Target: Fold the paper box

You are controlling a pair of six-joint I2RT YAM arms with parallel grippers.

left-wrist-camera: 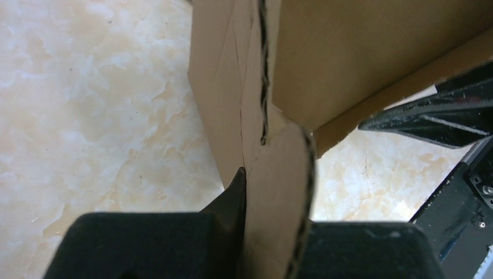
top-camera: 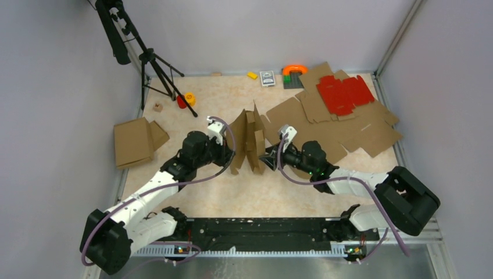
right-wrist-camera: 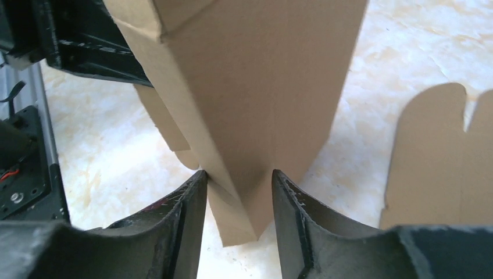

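The paper box (top-camera: 247, 139) is a brown cardboard piece standing on edge at the table's middle, its panels partly folded up between my two arms. My left gripper (top-camera: 228, 150) is shut on a rounded tab (left-wrist-camera: 279, 192) of the box, with one finger (left-wrist-camera: 235, 195) pressed against the tab's left face. In the right wrist view the box (right-wrist-camera: 250, 87) presents a folded corner pointing down between the jaws of my right gripper (right-wrist-camera: 238, 177). Those jaws stand apart, the left finger (right-wrist-camera: 189, 203) touching the cardboard and a gap on the other side.
Flat brown cardboard sheets (top-camera: 349, 128) lie at the back right with a red die-cut sheet (top-camera: 344, 93) on top. A folded cardboard box (top-camera: 135, 141) sits at the left. A tripod (top-camera: 154, 64) stands at the back left, with small toys (top-camera: 186, 100) near it.
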